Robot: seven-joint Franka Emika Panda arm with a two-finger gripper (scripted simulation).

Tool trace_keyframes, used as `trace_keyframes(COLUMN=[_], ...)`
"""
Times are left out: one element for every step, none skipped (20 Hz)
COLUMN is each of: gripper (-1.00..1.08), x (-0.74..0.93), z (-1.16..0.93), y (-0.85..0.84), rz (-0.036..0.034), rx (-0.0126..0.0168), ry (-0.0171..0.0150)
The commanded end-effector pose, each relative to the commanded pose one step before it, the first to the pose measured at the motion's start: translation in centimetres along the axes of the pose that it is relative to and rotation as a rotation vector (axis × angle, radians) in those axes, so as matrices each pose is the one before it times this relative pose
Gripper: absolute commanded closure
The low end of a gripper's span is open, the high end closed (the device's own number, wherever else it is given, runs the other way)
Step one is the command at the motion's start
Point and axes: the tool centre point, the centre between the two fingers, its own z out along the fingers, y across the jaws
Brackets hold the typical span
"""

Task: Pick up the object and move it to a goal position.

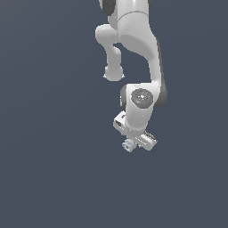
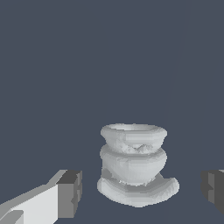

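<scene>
The object [image 1: 128, 144] is a tiny pale grey ribbed piece, seen in the exterior view just under the arm's white hand. In the wrist view the object [image 2: 133, 166] looks like a short stack of flared discs standing on the dark ground. My gripper [image 1: 136, 142] is low over it and open. In the wrist view the gripper [image 2: 142, 192] has one fingertip [image 2: 70, 192] on one side of the object and the other fingertip [image 2: 214, 189] on the opposite side. A gap shows between each pad and the piece, so neither touches it.
The ground is a plain dark blue-grey surface with no other objects in view. The white arm [image 1: 138, 40] reaches down from the exterior view's top.
</scene>
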Motion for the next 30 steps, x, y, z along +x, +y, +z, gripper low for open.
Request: trace_keyframes(gripper=[-0.92, -0.92, -0.92, -0.92, -0.92, -0.92, -0.92, -0.92, -0.92, -0.92, -0.92, 1.08, 1.08, 1.08, 1.08, 1.08, 1.08, 1.08, 1.08, 1.08, 1.08, 1.08, 1.08, 1.08, 1.08, 1.08, 1.08, 1.08, 1.08, 1.08], x=[-0.052, -0.017, -0.003, -0.028, 0.013, -0.009, 0.002, 0.013, 0.048, 0.031, 0.013, 0.000, 0.000, 0.000, 0.000, 0.000, 0.000, 0.000, 0.000, 0.000, 0.000, -0.001, 0.007, 0.022, 0.036, 0.051, 0.067, 0.082, 0.099, 0.116], z=[1.223, 0.600, 0.536, 0.457, 0.376, 0.297, 0.217, 0.137, 0.054, -0.014, -0.019, 0.000, 0.000, 0.000, 0.000, 0.000, 0.000, 0.000, 0.000, 0.000, 0.000, 0.000, -0.015, -0.044, -0.074, -0.104, -0.135, -0.167, -0.201, -0.235], y=[0.069, 0.014, 0.023, -0.009, 0.020, -0.014, -0.019, -0.023, -0.006, -0.028, -0.011, 0.000, 0.000, 0.000, 0.000, 0.000, 0.000, 0.000, 0.000, 0.000, 0.000, 0.003, 0.023, 0.071, 0.118, 0.166, 0.216, 0.267, 0.320, 0.375], rz=[0.00114, 0.00049, 0.00069, 0.00000, 0.00069, 0.00000, 0.00000, 0.00000, 0.00048, 0.00000, 0.00000, 0.00000, 0.00000, 0.00000, 0.00000, 0.00000, 0.00000, 0.00000, 0.00000, 0.00000, 0.00000, 0.00000, 0.00000, 0.00000, 0.00000, 0.00000, 0.00000, 0.00000, 0.00000, 0.00000], rx=[-0.00112, -0.00002, -0.00003, 0.00000, -0.00002, 0.00000, 0.00000, 0.00000, 0.00001, 0.00000, 0.00000, 0.00000, 0.00000, 0.00000, 0.00000, 0.00000, 0.00000, 0.00000, 0.00000, 0.00000, 0.00000, 0.00000, 0.00000, 0.00000, 0.00000, 0.00000, 0.00000, 0.00000, 0.00000, 0.00000], ry=[-0.00086, 0.00004, 0.00005, 0.00000, 0.00006, 0.00000, 0.00000, 0.00000, 0.00006, 0.00000, 0.00000, 0.00000, 0.00000, 0.00000, 0.00000, 0.00000, 0.00000, 0.00000, 0.00000, 0.00000, 0.00000, 0.00000, 0.00000, 0.00000, 0.00000, 0.00000, 0.00000, 0.00000, 0.00000, 0.00000])
